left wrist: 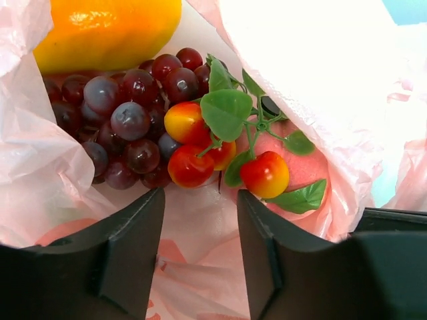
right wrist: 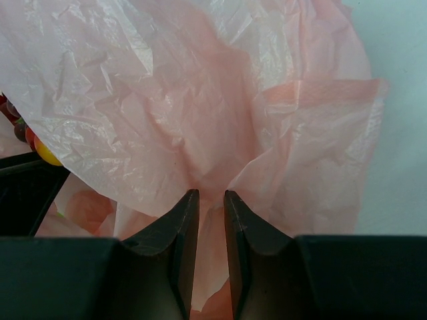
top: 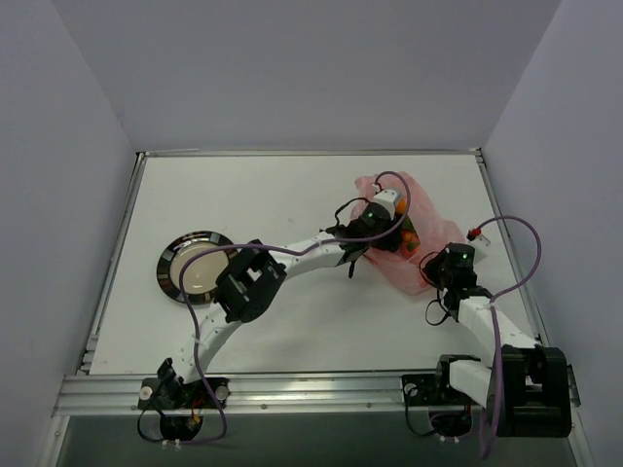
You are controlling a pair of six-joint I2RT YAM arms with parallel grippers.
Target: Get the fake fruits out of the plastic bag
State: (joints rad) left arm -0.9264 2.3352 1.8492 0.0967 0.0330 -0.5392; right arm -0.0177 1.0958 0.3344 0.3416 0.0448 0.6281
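With the plastic bag [right wrist: 200, 100] pinched by the right end effector [right wrist: 211, 197], the light, slick cherries [left wrist: 193, 165] are best taken stem-first by the open, empty left end effector [left wrist: 200, 200].

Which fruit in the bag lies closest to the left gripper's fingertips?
The cherry sprig, small red-and-yellow balls with green leaves, just beyond the left gripper; the purple grapes and the mango lie farther in.

A: Overhead view: even, soft light, faint shadows under arms [top: 302, 255], slightly grainy.
B: Left wrist view brighter: plastic bag [right wrist: 200, 100] glows translucent; highlights glint on fake fruits [left wrist: 140, 127]; near fingers [left wrist: 127, 260] soft-focused.
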